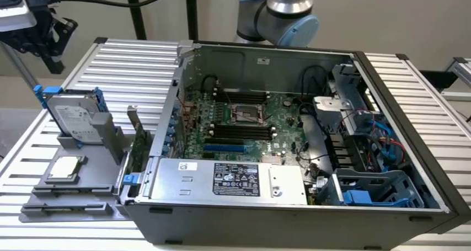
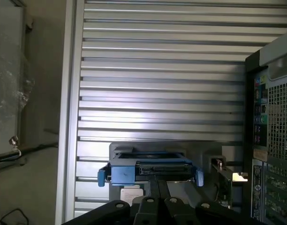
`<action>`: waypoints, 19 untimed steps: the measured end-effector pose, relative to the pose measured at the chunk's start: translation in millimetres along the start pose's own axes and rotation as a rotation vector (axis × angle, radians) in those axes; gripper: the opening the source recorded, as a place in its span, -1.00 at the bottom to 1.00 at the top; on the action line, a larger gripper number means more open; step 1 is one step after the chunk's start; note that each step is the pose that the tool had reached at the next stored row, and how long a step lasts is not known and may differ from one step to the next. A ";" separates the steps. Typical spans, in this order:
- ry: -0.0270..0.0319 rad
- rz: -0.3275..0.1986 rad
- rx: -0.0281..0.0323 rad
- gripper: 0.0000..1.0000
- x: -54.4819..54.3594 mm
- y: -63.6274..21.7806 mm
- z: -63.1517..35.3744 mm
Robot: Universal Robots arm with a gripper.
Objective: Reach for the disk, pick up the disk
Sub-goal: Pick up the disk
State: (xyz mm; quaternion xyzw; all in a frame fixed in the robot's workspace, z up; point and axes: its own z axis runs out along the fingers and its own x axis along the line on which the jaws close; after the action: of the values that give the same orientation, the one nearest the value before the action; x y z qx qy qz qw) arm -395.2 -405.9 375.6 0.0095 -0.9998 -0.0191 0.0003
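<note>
The claw (image 1: pixel 53 63) hangs in the air above the worktop's (image 1: pixel 125 63) far corner on the exterior view's left, touching nothing. In the wrist view its two fingers (image 2: pixel 152 201) appear pressed together with nothing between them, though only their dark backs show there.

The disk (image 1: pixel 74 116) is below the claw and well apart from it. It stands on end in a grey holder (image 1: pixel 110 143) near the worktop's edge on the exterior view's left, between that edge and the open computer case (image 1: pixel 294 223). Its long axis runs up and down, leaning slightly. The white labelled face is turned toward the exterior camera, and the blue rails run up both narrow sides. In the wrist view the disk (image 2: pixel 148 168) is seen end-on, with its connector edge turned up toward the claw (image 2: pixel 158 185). The fingertips line up over the middle of that edge, with a blue rail end on either side.

A small square chip (image 1: pixel 65 167) lies flat on the holder's base, nearer the worktop's front edge than the disk. A green card (image 1: pixel 137 138) stands on edge just beside the case wall.
</note>
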 end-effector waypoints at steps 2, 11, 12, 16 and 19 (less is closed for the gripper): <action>-0.0003 0.000 0.0000 -0.79 6.6 0.1 1.0; -0.0006 0.000 0.0019 -0.79 25.0 0.3 4.7; -0.0006 0.000 0.0020 -0.79 25.0 0.3 4.7; 0.0008 -0.037 0.0022 -0.79 25.1 0.3 4.8; 0.0027 -0.092 0.0021 -0.79 25.1 0.3 4.9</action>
State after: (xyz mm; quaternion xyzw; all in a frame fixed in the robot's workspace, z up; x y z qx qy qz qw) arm -420.4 -405.9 370.8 0.0554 -0.9983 -0.0180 0.0008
